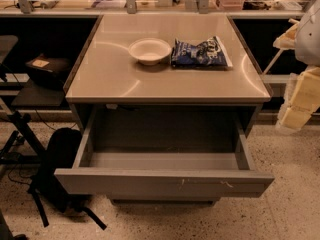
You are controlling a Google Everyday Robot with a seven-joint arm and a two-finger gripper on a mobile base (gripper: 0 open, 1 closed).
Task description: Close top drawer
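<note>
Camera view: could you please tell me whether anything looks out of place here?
The top drawer stands pulled far out and looks empty, its front scratched right of centre. The tool is at the right edge, apart from it.

Top drawer [160, 182]: wide, deep, grey metal; flat, handle-less front panel, on which small pale scratch marks are borne right of centre; the drawer is found open, drawn far out toward the camera from beneath the table [115, 79]; the front panel is held upright and roughly level; the grey floor and both side walls are exposed; the rear part is shadowed under the table top. Hand [295, 109]: pale; placed at the right edge of the view, beyond the table's right corner, above and right of the drawer front, apart from it.
</note>
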